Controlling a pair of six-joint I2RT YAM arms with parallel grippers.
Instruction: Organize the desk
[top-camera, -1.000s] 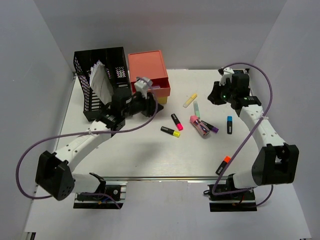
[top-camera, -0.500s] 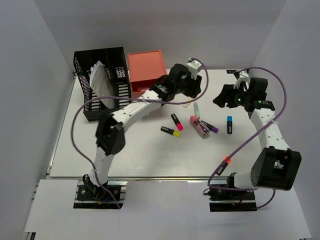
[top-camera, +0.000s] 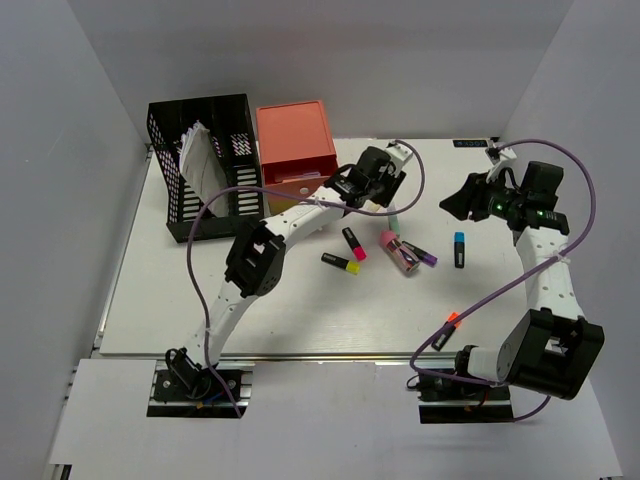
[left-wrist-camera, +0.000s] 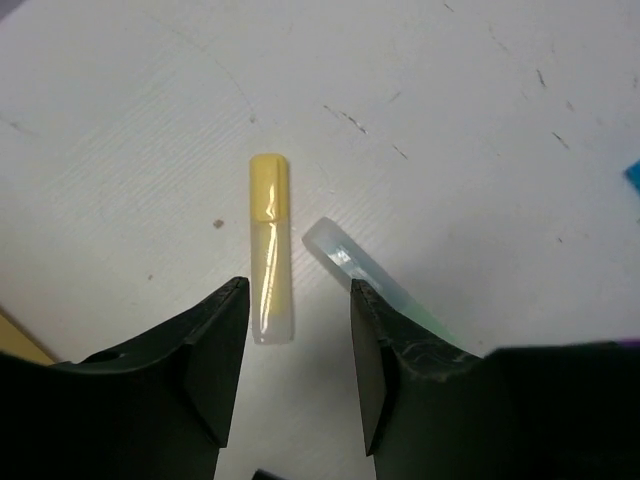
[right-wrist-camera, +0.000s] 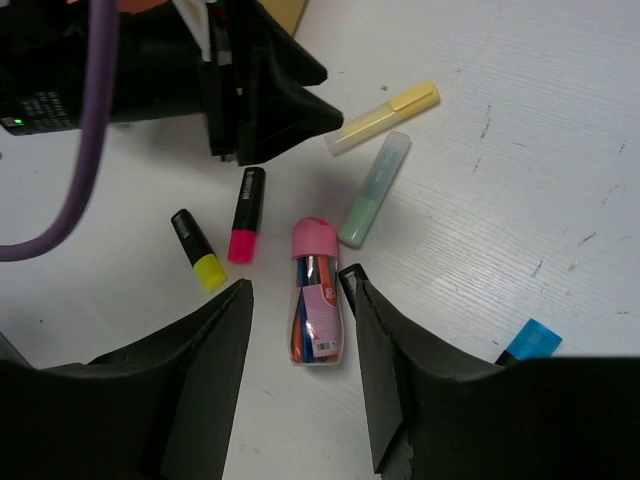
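Above the middle of the large flat white desk (top-camera: 180, 300), the left claw (left-wrist-camera: 297, 295) stands parted and empty over a pale yellow highlighter (left-wrist-camera: 270, 250), with a mint-green highlighter (left-wrist-camera: 345, 262) just beside it. The right claw (right-wrist-camera: 297, 280), also parted and empty, hovers to the right of a pink-capped clear pen tube (right-wrist-camera: 316, 300). Every marker lies loose, none in the black mesh file rack (top-camera: 205, 150) or the coral drawer box (top-camera: 297, 140), so tidying looks barely begun.

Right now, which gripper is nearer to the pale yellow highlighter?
Left. The left gripper hangs directly over the pale yellow highlighter, jaws open; the right gripper stands off to its right, facing the pink pen case.
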